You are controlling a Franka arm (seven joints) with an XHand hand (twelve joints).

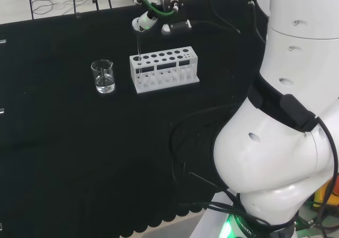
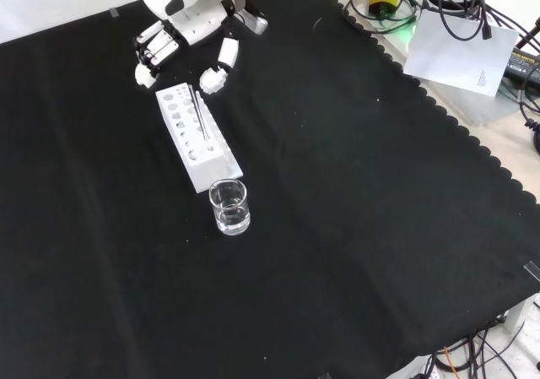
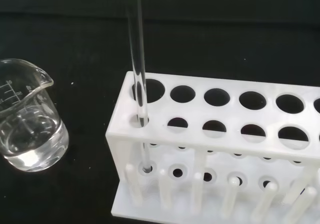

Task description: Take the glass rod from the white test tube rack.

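Observation:
The white test tube rack stands mid-bench, with the clear glass rod upright in a hole at its left end in the head view. In the wrist view the rod passes through a corner hole of the rack down to the lower plate. The hand hovers just beyond and above that end. Seen from the front, the hand is at the rack's far end with its fingers and thumb spread apart. The rod rises between them, and contact is not visible.
A small glass beaker with some clear liquid stands left of the rack in the head view, and nearer than the rack in the front view. Cables lie beyond the far edge of the cloth. The arm's white links stand at the right.

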